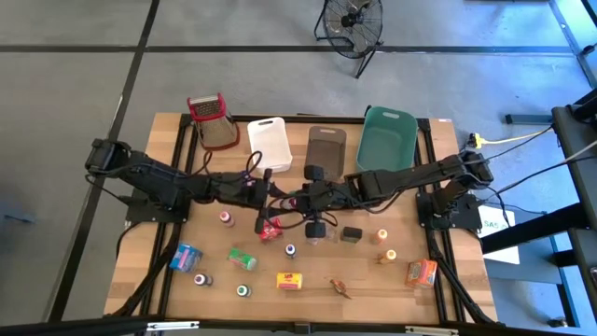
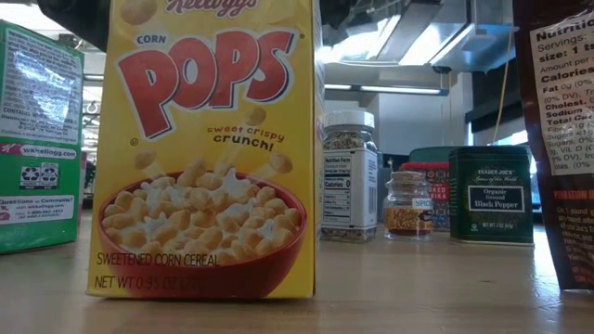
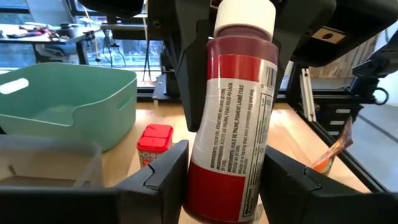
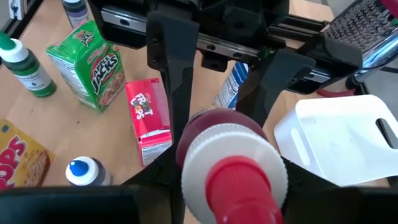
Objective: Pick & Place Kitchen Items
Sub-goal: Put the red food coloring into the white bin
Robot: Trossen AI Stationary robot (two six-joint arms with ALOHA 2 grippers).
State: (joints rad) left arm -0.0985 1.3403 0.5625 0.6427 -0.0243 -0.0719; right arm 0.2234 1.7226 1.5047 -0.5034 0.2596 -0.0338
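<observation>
1. Red bottle [image 3: 230, 118] with a white cap: lifted off the desk [image 1: 373, 271], at the centre of the high view, where the two arms meet.
2. Left hand [image 3: 224, 152]: roughly half open and closed on the lower, labelled part of the bottle, one finger touching each side.
3. Right hand [image 4: 230, 174]: a little narrower, clamped on the bottle at the cap end. Thus held from both ends at once, as in a passing from one hand to the other.
4. Handling, as a judgement: likely stiff plastic, filled nearly to the neck with dark red liquid, so rather heavy for its size. Smooth glossy label, so can slip; round body, so can turn between flat fingers.
5. Best place to take hold: across the middle of the body, on the label, not only at the cap, because the full end would then swing down.
6. Under the bottle, in the right wrist view: a red box [image 4: 148, 118] lying on the desk, so needs care when lowering.
</observation>
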